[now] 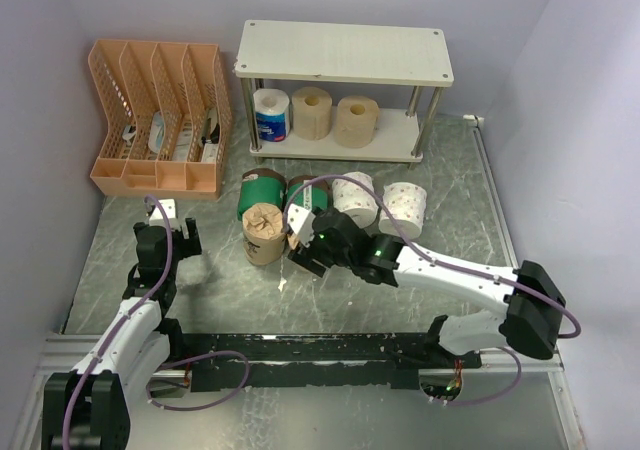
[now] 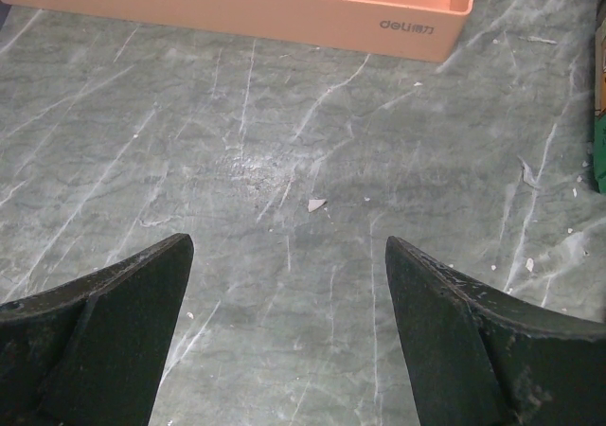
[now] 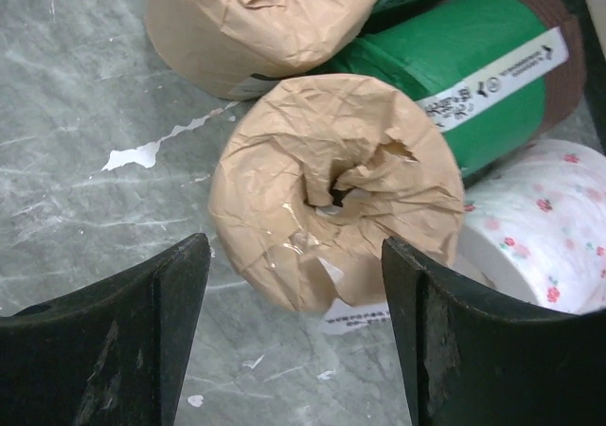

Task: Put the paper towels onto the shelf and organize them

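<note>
The shelf (image 1: 344,52) stands at the back with a blue-and-white roll (image 1: 271,116) and two tan rolls (image 1: 311,112) (image 1: 356,121) on its lower board. On the table lie two green-wrapped rolls (image 1: 261,190), two brown-paper rolls (image 1: 264,233) and two white patterned rolls (image 1: 355,198). My right gripper (image 1: 303,246) is open. In the right wrist view its jaws (image 3: 295,246) stand on either side of the near end of a second brown-paper roll (image 3: 331,185), not touching it. My left gripper (image 1: 170,234) (image 2: 289,241) is open and empty above bare table.
An orange slotted file organizer (image 1: 160,120) stands at the back left; its front wall shows in the left wrist view (image 2: 284,9). In the right wrist view, a green roll (image 3: 464,76) and a floral white roll (image 3: 544,222) crowd the brown roll's right side. Paper scraps (image 3: 142,151) lie on the table.
</note>
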`<state>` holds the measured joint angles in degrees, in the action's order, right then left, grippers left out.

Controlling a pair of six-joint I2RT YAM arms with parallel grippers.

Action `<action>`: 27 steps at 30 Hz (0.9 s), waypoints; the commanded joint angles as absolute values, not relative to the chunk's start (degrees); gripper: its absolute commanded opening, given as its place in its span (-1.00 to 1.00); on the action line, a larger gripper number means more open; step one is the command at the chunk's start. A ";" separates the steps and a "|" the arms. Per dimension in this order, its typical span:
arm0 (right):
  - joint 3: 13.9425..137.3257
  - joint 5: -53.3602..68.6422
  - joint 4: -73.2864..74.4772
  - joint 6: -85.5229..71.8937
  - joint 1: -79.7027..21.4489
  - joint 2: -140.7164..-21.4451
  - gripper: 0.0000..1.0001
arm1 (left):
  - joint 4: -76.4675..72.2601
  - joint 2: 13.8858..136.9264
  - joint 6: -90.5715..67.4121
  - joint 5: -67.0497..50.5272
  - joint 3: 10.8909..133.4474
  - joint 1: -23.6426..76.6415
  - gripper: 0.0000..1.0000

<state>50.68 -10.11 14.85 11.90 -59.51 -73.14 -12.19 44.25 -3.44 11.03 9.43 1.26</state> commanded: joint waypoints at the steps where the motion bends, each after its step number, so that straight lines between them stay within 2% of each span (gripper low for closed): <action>1: 52.84 -11.51 14.68 13.21 -61.05 -76.10 0.44 | -13.71 43.74 -3.43 9.93 9.23 0.79 0.88; 7: 53.02 -11.42 14.73 13.70 -61.27 -78.49 0.36 | -13.71 43.59 -3.43 9.98 9.18 0.81 0.88; 10: 52.55 -11.12 13.99 13.96 -61.26 -78.94 0.18 | -13.78 43.50 -3.43 10.01 9.14 0.80 0.88; 12: 52.15 -10.86 13.43 14.14 -61.26 -79.29 0.01 | -13.73 43.51 -3.44 10.01 9.14 0.84 0.88; 15: 51.95 -9.89 13.10 14.35 -61.26 -80.07 -0.38 | -13.93 43.48 -3.53 9.93 9.06 0.79 0.88; 19: 52.94 -8.70 15.02 14.69 -61.25 -81.27 -0.71 | -13.97 43.50 -3.43 9.77 9.05 0.81 0.88; 20: 53.30 -9.04 15.54 14.88 -61.26 -81.30 -0.94 | -13.97 43.48 -3.43 9.80 9.05 0.85 0.88; 21: 53.67 -9.81 16.16 14.93 -61.26 -81.19 -1.00 | -13.97 43.49 -3.50 9.84 9.04 0.80 0.88; 27: 56.98 -13.32 20.50 15.49 -61.26 -74.87 -1.00 | -13.97 43.48 -3.52 10.02 9.05 0.79 0.88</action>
<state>53.80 -10.52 16.51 14.94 -61.08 -79.85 -12.21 44.14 -3.44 10.87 9.43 1.26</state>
